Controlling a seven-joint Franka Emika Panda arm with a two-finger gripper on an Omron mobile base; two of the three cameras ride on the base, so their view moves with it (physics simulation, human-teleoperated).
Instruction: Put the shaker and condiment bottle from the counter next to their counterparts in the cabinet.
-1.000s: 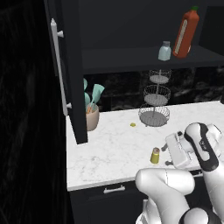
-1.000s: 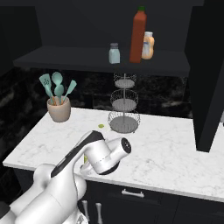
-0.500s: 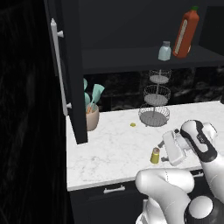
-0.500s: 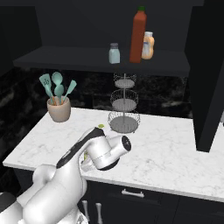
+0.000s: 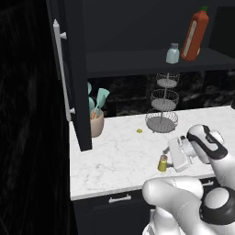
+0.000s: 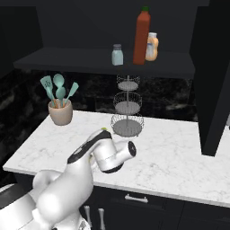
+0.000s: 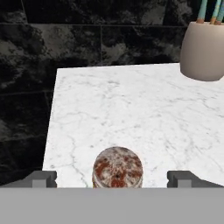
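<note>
— Shaker (image 5: 162, 163) first: where does it stand?
— On the counter (image 5: 114, 156) near the front edge, yellow body, mottled reddish-brown cap, upright. It has not been lifted yet.
— And the gripper (image 7: 117, 178)?
— Just right of it, fingers spread wide with the cap between them in the hand view, gripping nothing.
— What's done?
— The condiment bottle (image 5: 195, 34), tall and red with a green cap, stands on the cabinet (image 6: 108, 62) shelf beside the short orange bottle (image 6: 152, 46); the pale shaker (image 5: 172, 53) is just left of it. I'd judge half finished.
</note>
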